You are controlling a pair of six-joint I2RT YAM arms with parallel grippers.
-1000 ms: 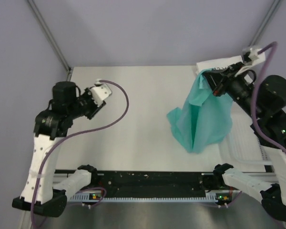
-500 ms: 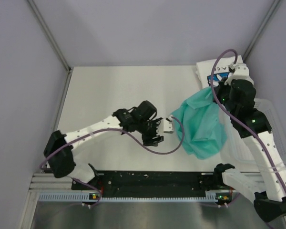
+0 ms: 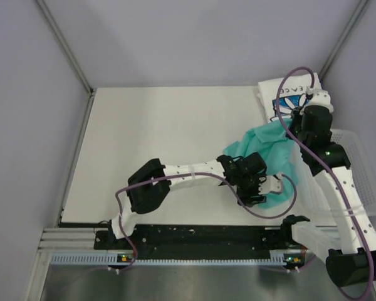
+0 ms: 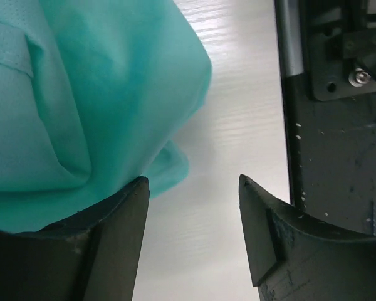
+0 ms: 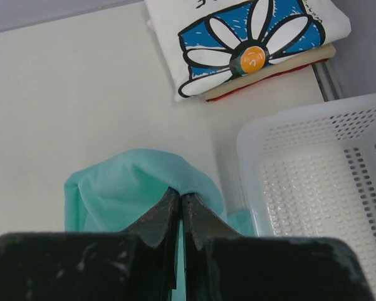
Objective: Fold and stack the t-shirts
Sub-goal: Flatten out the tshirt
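My left gripper point(image 4: 193, 188) is holding its jaws wide, one finger just beside the teal shirt point(image 3: 268, 145); that shirt is sitting bunched at four o'clock on the table point(image 3: 163, 125); my right gripper point(image 5: 180, 210) is pinching its top fold tight; the daisy shirt point(image 5: 250, 44) is lying folded at two o'clock; the basket point(image 5: 313, 188) is sitting at three.

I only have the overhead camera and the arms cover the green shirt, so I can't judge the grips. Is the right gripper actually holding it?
Observer: Yes. In the right wrist view the right gripper is shut on a raised fold of the green shirt.
Operator: And the left?
Observer: The left gripper is open; the shirt's edge reaches one finger, with bare table in the gap.
Operator: Anything under the daisy shirt?
Observer: A tan layer with a red edge shows beneath it.
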